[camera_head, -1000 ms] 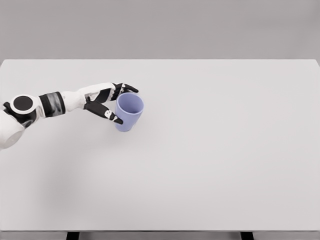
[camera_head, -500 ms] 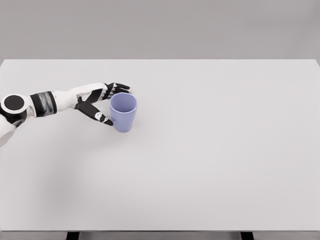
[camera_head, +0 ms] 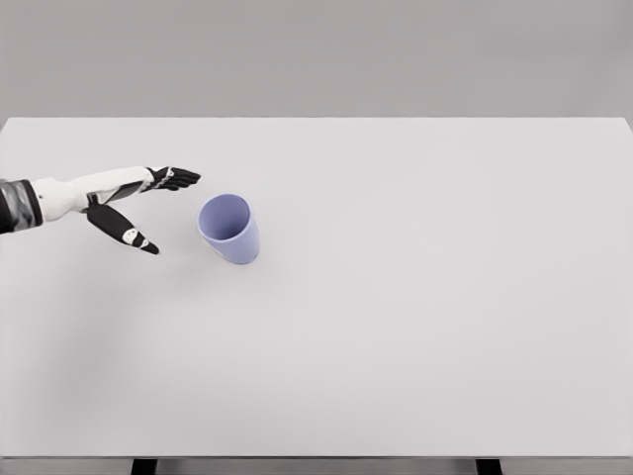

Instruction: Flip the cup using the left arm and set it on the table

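The left robot hand reaches in from the nine o'clock edge of the picture, its white forearm lying low over the counter. Its fingers are spread and hold nothing: the upper dark fingertips point toward three o'clock, while the thumb angles down toward five o'clock. There is a clear gap between the hand and the cup. At three o'clock from the hand, just beside it but not touching, the lilac cup stands on the counter with its mouth up, leaning slightly toward eleven o'clock. The pale counter stretches on toward three o'clock.
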